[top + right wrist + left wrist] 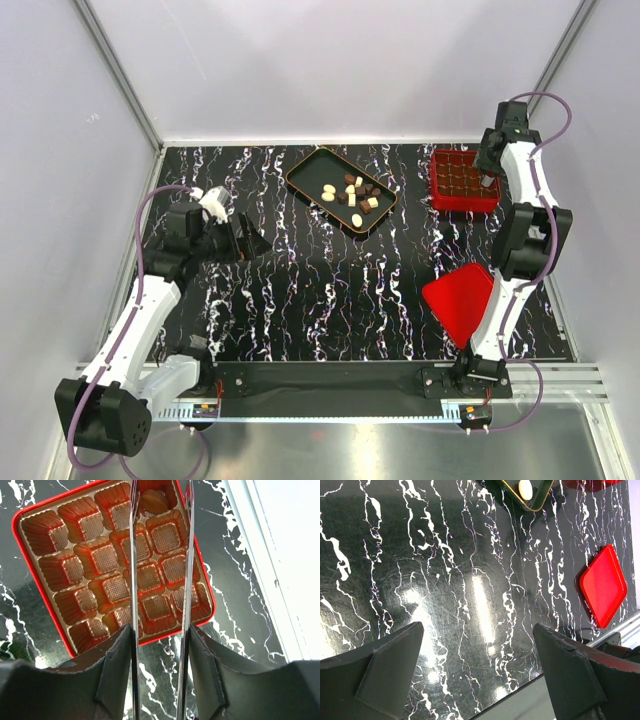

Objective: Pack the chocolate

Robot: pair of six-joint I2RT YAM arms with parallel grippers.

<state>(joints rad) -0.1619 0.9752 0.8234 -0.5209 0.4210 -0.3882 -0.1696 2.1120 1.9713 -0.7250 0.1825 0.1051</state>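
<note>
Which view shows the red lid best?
Left wrist: the lid lies whole there, with nothing in front of it. Top external shows the lid smaller, its right side covered by the right arm. Right wrist does not show it.

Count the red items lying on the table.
2: the gridded box at the far right and the flat lid at the near right. No others show.

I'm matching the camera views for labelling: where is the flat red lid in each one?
Top external: red lid, lower right.
Left wrist: red lid at the right edge, mid-height.
Right wrist: not in it.
Shared landmark: white-veined black tabletop.
</note>
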